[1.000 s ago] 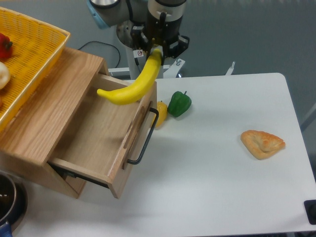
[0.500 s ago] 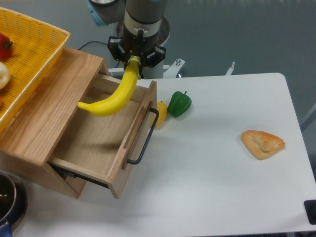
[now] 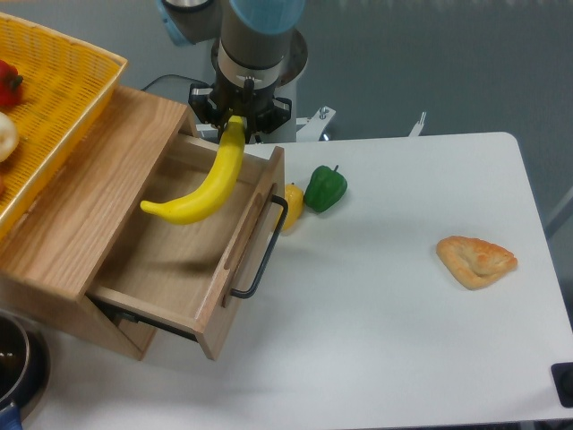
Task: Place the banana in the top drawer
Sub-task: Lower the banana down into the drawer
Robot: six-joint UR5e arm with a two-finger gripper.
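Observation:
The bright-yellow banana (image 3: 204, 185) hangs by its upper end from my gripper (image 3: 236, 120), which is shut on it. The banana curves down and to the left over the inside of the open top drawer (image 3: 175, 260), a light oak box with a black bar handle (image 3: 262, 249) on its front. The banana is above the drawer floor, near the drawer's back right part; I cannot tell whether its lower tip touches the wood. My gripper is above the drawer's back edge.
A small yellow lemon-like fruit (image 3: 292, 205) and a green pepper (image 3: 325, 188) lie right of the drawer front. A pastry (image 3: 476, 261) lies on the white table at the right. A yellow basket (image 3: 54, 107) sits on the cabinet top.
My gripper has carried the banana left from over the drawer's right wall to over its inside, and in the last half second lowered it slightly.

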